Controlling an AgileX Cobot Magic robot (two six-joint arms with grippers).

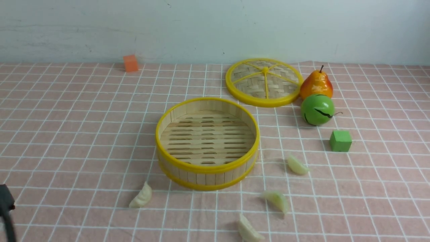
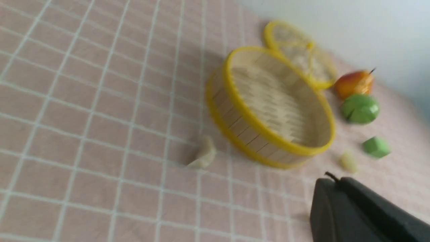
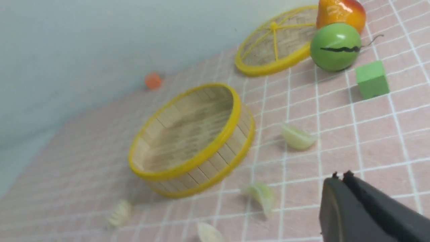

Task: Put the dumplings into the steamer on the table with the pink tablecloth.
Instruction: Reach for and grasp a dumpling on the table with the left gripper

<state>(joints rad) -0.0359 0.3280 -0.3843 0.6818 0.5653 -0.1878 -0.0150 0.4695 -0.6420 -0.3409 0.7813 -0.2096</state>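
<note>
The empty steamer (image 1: 207, 169) stands mid-table on the pink tablecloth (image 1: 67, 134). Several dumplings lie on the cloth around its near side: one at front left (image 1: 141, 196), one at right (image 1: 297, 164), two nearer me (image 1: 277, 200) (image 1: 249, 230). My left gripper (image 2: 337, 178) is shut and holds nothing, above the cloth short of the steamer (image 2: 235, 124) and a dumpling (image 2: 204, 155). My right gripper (image 3: 341, 175) is also shut and empty, hovering near two dumplings (image 3: 297, 136) (image 3: 262, 196). In the front view only a black part of the left arm (image 1: 6, 205) shows.
The woven lid (image 1: 263, 82) lies behind the steamer to the right. Beside it are a pear (image 1: 316, 84), a green ball-shaped fruit (image 1: 317, 109) and a green cube (image 1: 340, 140). An orange cube (image 1: 130, 63) sits by the back wall.
</note>
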